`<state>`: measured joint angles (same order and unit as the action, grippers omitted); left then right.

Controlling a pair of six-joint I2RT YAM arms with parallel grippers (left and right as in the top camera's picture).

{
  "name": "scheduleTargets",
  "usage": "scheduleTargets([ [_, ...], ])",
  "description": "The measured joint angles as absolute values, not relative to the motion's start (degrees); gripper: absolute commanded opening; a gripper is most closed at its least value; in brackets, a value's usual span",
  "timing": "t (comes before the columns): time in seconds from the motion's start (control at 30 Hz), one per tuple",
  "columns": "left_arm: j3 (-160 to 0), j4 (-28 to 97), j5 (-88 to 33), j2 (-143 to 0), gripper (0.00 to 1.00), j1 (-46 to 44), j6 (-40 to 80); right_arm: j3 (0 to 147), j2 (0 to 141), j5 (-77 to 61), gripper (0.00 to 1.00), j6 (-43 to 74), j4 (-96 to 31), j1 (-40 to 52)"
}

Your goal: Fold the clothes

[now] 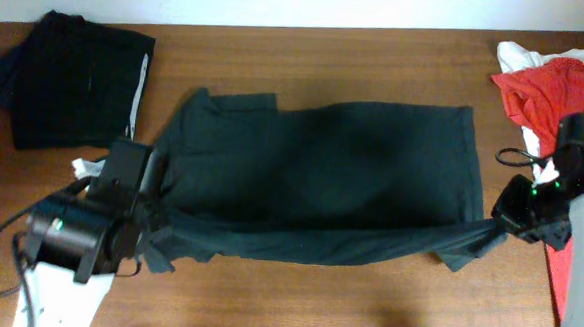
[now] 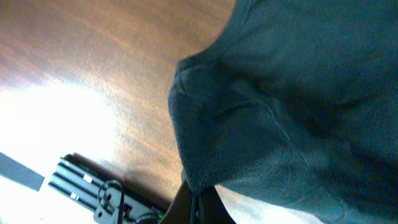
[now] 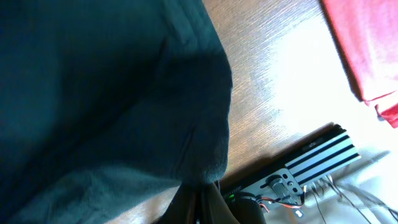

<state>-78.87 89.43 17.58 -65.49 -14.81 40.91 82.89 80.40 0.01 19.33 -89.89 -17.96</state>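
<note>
A large dark charcoal T-shirt (image 1: 322,165) lies spread across the middle of the wooden table, plain side up; no white letters show. My left gripper (image 1: 152,216) is shut on the shirt's front left edge (image 2: 199,180). My right gripper (image 1: 497,226) is shut on its front right edge (image 3: 205,174). The front edge is lifted and stretched between the two grippers. The shirt fills most of both wrist views.
A folded black garment (image 1: 71,77) lies at the back left. A red garment (image 1: 551,92) over white cloth lies at the back right. A white scrap (image 1: 87,166) lies by the left arm. Bare wood (image 1: 315,295) runs along the table's front.
</note>
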Motion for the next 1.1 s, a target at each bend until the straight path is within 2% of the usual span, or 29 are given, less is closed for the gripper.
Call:
scheduleTargets([
  [0.03,-78.9,89.4,17.3,-67.2,0.01,-14.8,40.9,82.8,82.2,0.0,0.08,19.4,-89.8,-18.0],
  [0.07,-78.8,89.4,17.1,-69.2,0.01,-14.8,40.9,82.5,84.7,0.0,0.22,19.4,-89.5,-18.0],
  [0.1,-78.8,89.1,17.0,-71.5,0.01,-14.8,40.9,82.2,87.2,0.1,0.38,19.4,-89.1,-18.0],
  [0.13,-78.8,88.9,16.9,-73.4,0.01,-14.8,40.9,81.4,89.2,0.2,0.69,19.6,-88.8,-18.0],
  [0.17,-78.8,88.6,16.8,-75.0,0.01,-14.8,40.9,80.5,90.6,0.2,0.93,19.4,-88.8,-18.0],
  [0.2,-78.8,88.1,16.8,-76.1,0.01,-14.8,40.9,79.9,91.5,0.2,0.97,19.4,-88.8,-18.0],
  [0.4,-78.8,84.9,16.6,-77.1,0.01,-14.8,40.9,74.3,92.2,-3.1,0.97,18.8,-86.2,-16.5],
  [0.57,-78.8,85.1,16.7,-77.1,0.01,-14.8,40.9,61.7,92.4,-5.3,0.95,21.8,-77.6,-11.9],
  [0.6,-78.8,85.3,16.6,-77.1,0.01,-14.8,40.9,59.9,92.6,-5.8,0.93,22.3,-75.7,-11.9],
  [0.67,-78.8,85.7,16.7,-77.1,0.01,-14.8,40.9,56.4,92.6,-6.6,0.77,22.7,-70.8,-11.9],
  [0.77,-78.8,85.8,16.7,-77.1,0.01,-14.8,40.9,53.3,92.6,-7.1,0.68,23.2,-64.8,-11.9],
  [0.83,-78.8,85.8,16.7,-77.1,0.01,-14.8,40.9,53.3,92.6,-6.6,0.56,23.3,-61.4,-11.9],
  [0.9,-78.8,85.8,16.7,-77.1,0.01,-14.8,40.9,53.3,92.6,-6.1,0.51,23.4,-59.4,-11.9],
  [0.97,-78.8,85.8,16.7,-77.1,0.01,-14.8,40.9,53.2,92.6,-5.2,0.42,23.5,-56.9,-11.9],
  [1.07,-78.8,85.8,16.7,-77.1,0.01,-14.8,40.9,53.2,92.6,-4.9,0.23,23.6,-55.5,-11.9],
  [1.1,-78.8,85.8,16.7,-77.1,0.01,-14.8,40.9,53.2,92.6,-4.8,0.12,23.6,-55.0,-11.9],
])
